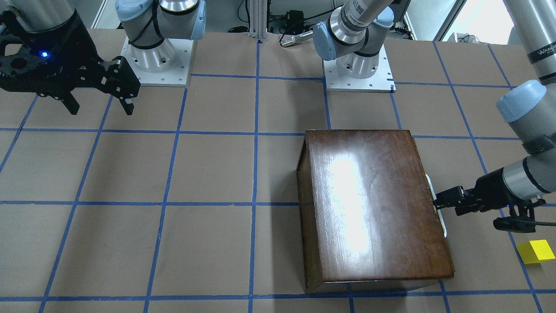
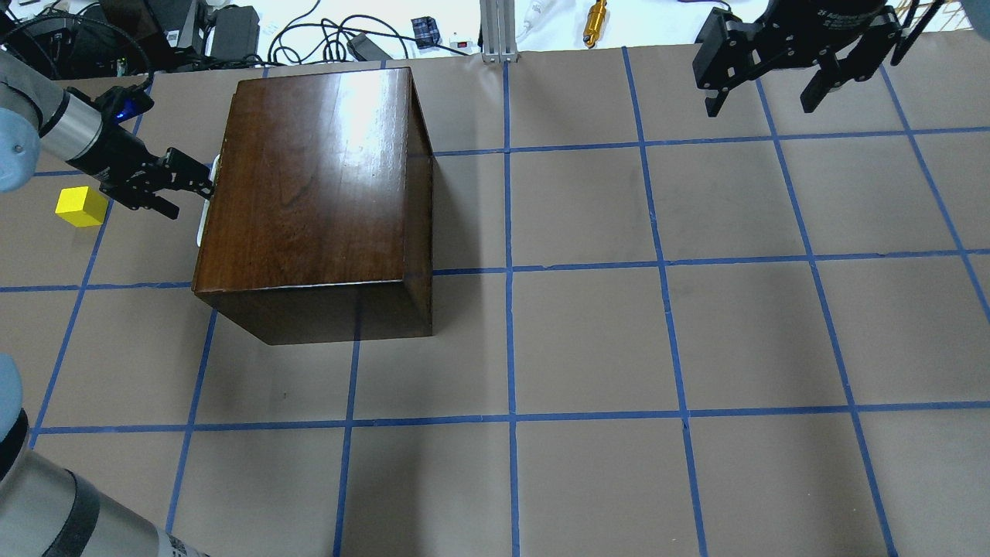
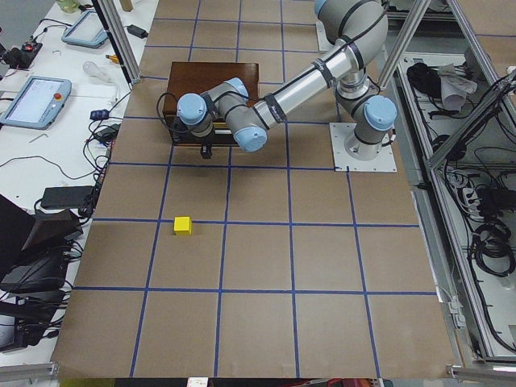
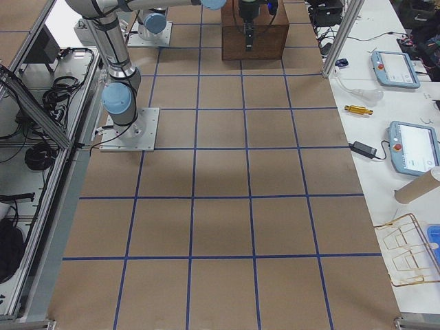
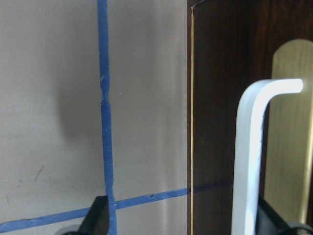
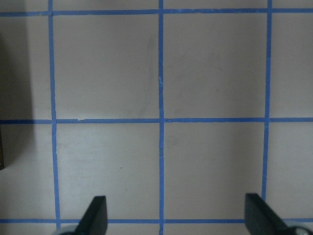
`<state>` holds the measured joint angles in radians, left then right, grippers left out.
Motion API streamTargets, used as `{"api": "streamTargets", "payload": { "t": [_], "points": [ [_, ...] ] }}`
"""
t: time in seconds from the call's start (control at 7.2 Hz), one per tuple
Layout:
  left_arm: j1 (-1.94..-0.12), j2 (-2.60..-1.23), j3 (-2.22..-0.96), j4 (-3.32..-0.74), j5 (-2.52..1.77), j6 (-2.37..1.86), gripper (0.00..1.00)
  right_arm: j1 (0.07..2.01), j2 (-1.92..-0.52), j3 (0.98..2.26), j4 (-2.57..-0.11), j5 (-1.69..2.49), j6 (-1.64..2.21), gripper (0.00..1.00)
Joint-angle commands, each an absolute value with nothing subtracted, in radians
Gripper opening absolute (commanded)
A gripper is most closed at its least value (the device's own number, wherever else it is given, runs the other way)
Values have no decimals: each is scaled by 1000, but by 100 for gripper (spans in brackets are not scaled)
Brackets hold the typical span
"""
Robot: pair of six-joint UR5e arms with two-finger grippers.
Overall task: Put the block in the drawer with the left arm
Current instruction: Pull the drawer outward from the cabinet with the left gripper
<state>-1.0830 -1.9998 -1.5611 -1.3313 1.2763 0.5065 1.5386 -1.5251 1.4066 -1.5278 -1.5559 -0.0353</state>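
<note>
The glossy dark-brown wooden box [image 2: 309, 178] stands on the taped table, also in the front view [image 1: 373, 204]. Its drawer is shut; only the dark front panel [image 5: 215, 98] and its pale metal pull [image 5: 249, 161] show. My left gripper [image 2: 182, 186] is open at that front, and the pull stands between its fingers, close to one fingertip [image 5: 269, 220]. The yellow block [image 2: 80, 206] lies on the table beside the left wrist, apart from the gripper, also in the front view [image 1: 536, 251]. My right gripper [image 2: 766, 89] is open and empty, held above the table far from the box.
The two arm bases [image 1: 156, 56] [image 1: 358, 65] are bolted at the robot's side of the table. Cables, an aluminium post [image 2: 495, 31] and a brass tool [image 2: 595, 11] lie beyond the far edge. Teach pendants [image 3: 32, 101] sit on side benches.
</note>
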Motion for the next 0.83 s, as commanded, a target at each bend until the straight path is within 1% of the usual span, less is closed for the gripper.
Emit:
{"api": "streamTargets", "payload": {
  "t": [0.0,0.69],
  "points": [
    [-1051,-2000,-1548,-1330,1276,523,98,1537,-1525,1407,-1528,-1557,-35,100],
    [-1026,-2003,-1545,-1330,1291,534,98,1537,-1526,1407,-1528,-1557,-35,100]
  ]
}}
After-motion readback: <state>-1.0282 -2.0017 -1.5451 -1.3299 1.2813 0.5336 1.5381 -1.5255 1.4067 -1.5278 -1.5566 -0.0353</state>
